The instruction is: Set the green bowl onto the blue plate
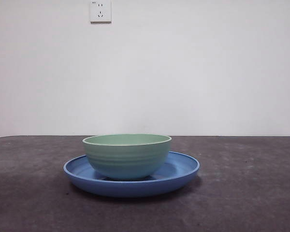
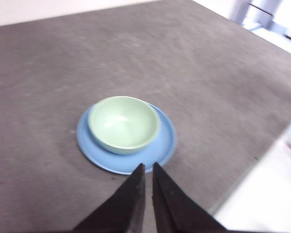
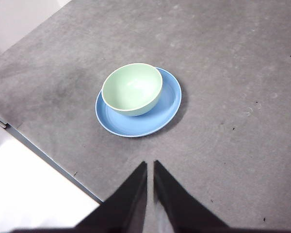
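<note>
The green bowl (image 1: pixel 126 155) already sits upright on the blue plate (image 1: pixel 183 169), a little off-centre on it, so no placing move seems left. Both arms hang well back above the grey tabletop (image 1: pixel 251 193), left gripper (image 2: pixel 148 171) and right gripper (image 3: pixel 150 167) alike with jaws pressed nearly together, empty. The bowl is ridged and matte; the plate is glossy, shallow, with a raised rim.

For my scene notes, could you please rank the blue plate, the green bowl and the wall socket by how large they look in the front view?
1. The blue plate, widest.
2. The green bowl, narrower though taller, standing on the plate.
3. The wall socket, smallest, though it is farther from the camera, so this is apparent size only.
</note>
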